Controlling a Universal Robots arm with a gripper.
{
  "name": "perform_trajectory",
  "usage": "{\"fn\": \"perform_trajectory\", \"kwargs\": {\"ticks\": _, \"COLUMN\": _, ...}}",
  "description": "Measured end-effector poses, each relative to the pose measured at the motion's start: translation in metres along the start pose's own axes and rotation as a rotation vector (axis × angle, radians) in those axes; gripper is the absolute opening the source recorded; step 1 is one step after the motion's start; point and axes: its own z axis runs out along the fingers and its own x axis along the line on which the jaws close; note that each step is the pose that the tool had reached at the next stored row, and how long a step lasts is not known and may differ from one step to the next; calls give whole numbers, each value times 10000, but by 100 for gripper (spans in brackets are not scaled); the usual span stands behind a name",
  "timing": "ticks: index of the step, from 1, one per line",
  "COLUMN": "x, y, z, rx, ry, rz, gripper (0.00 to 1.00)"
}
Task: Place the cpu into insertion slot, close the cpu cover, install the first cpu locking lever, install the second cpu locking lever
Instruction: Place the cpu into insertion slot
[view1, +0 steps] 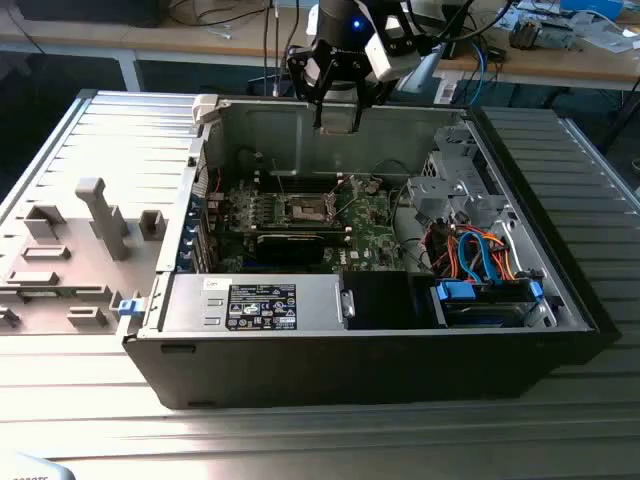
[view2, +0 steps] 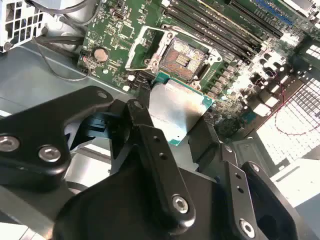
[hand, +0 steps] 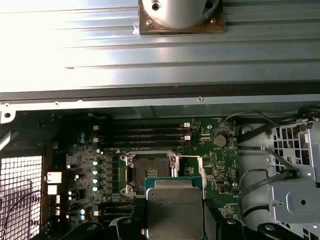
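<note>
The claw (view2: 176, 119) is clamped on two opposite edges of the cpu (hand: 174, 210), holding it above the motherboard (hand: 212, 167), near the uncovered insertion slot (hand: 150, 172).

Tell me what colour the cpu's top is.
The cpu top is dull silver-grey, with a green rim; clearest in the second wrist view.
</note>
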Motion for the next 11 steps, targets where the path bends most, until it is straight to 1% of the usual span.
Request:
{"fn": "perform_trajectory", "kwargs": {"ticks": 5, "x": 34, "y": -2, "z": 4, "rx": 0, "ry": 1, "rz": 2, "gripper": 55}}
{"fn": "perform_trajectory", "kwargs": {"ticks": 8, "x": 64, "y": -3, "z": 14, "rx": -6, "ry": 0, "rz": 1, "gripper": 55}}
{"fn": "perform_trajectory", "kwargs": {"ticks": 11, "x": 77, "y": -6, "z": 23, "rx": -6, "ry": 0, "rz": 1, "gripper": 55}}
